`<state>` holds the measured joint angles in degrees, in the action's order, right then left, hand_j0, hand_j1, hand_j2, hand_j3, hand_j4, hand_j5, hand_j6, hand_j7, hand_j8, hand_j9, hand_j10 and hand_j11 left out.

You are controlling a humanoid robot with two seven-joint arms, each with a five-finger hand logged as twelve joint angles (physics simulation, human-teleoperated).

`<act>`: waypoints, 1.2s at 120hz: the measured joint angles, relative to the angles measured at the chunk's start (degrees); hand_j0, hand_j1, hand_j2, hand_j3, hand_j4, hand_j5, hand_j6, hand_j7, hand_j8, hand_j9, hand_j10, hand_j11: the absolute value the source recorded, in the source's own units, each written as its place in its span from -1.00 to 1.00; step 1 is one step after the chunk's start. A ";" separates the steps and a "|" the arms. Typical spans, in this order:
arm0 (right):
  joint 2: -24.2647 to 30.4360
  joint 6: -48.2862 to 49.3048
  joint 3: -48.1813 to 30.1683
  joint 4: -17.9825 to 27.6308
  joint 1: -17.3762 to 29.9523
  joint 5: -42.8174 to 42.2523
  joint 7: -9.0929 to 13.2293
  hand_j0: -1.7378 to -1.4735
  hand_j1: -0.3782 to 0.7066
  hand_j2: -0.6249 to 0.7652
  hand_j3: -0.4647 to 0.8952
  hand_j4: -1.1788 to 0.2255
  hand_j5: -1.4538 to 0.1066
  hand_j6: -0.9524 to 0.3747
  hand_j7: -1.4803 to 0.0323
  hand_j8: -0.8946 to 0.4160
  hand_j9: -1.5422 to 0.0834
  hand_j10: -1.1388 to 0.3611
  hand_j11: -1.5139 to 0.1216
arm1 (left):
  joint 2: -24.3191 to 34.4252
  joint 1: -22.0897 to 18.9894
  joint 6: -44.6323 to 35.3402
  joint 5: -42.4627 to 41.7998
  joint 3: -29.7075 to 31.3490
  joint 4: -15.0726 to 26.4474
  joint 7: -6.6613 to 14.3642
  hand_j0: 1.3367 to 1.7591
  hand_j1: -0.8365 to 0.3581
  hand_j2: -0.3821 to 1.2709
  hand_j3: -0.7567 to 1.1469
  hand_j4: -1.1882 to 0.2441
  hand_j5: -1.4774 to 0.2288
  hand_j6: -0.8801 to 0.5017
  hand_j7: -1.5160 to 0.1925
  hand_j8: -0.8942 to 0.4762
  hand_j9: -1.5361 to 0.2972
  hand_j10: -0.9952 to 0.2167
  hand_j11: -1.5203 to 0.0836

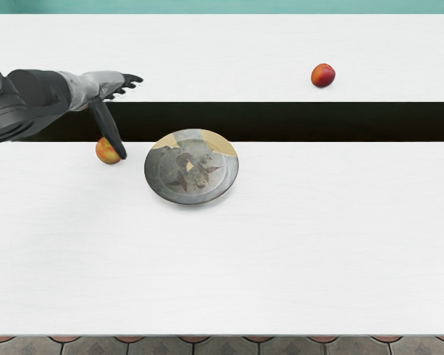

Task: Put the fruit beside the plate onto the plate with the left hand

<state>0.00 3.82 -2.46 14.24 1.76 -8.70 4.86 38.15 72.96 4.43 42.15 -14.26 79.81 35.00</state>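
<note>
Left robot hand (pixel 107 92): comes in on a dark grey arm from the left edge, above the dark gap (pixel 318 122) between the two surfaces. Held wide and grasping nothing, with black fingers (pixel 130 79) stretched to the right and one long black digit angled down and toward the near side. Tip of that digit overlapping the right flank of the small red-and-yellow round fruit (pixel 106 151); true contact cannot be told from this view.

Small red-and-yellow round fruit: rests on the near white worktop (pixel 281 244), close to its far edge, just left of the round grey metal plate (pixel 191 167) and apart from its rim. Not on the plate.

Round grey metal plate: lies flat on the near white worktop, left of centre, with a mottled dull surface and a pale yellow patch along its far rim. Carries nothing.

Second red-and-orange round fruit (pixel 323 75): sits on the far white worktop (pixel 207 55), beyond the dark gap, well to the right and well apart from plate and robot hand.

Background: teal wall strip (pixel 222 6) along the far edge; brown tiled floor (pixel 207 346) along the near edge.
</note>
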 joint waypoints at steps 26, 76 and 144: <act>0.00 0.02 0.00 0.00 0.00 0.00 -0.02 -0.40 -0.90 -0.11 -0.32 0.65 0.83 0.41 0.93 0.34 0.87 0.49 0.82 | -0.17 3.53 -8.33 2.59 11.52 -0.05 0.00 0.52 0.93 -0.53 -0.20 0.61 0.69 0.22 0.73 0.26 0.63 0.59 0.85; 0.00 0.03 0.00 0.00 0.00 0.00 -0.01 -0.40 -0.90 -0.11 -0.32 0.65 0.83 0.41 0.93 0.34 0.87 0.49 0.82 | -4.31 3.50 -11.39 8.63 17.85 -0.34 0.00 0.52 0.85 -0.52 -0.20 0.56 0.63 0.17 0.67 0.20 0.58 0.52 0.78; 0.00 0.04 0.00 0.01 0.00 0.00 0.00 -0.40 -0.90 -0.11 -0.32 0.65 0.83 0.41 0.93 0.34 0.87 0.49 0.82 | -4.29 1.24 -14.10 12.31 19.82 -0.77 0.00 0.52 0.48 -0.47 -0.20 0.30 0.34 -0.10 0.39 -0.07 0.32 0.22 0.48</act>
<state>0.00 3.86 -2.46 14.24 1.76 -8.70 4.85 33.86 74.20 -9.67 54.47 5.56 79.04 35.00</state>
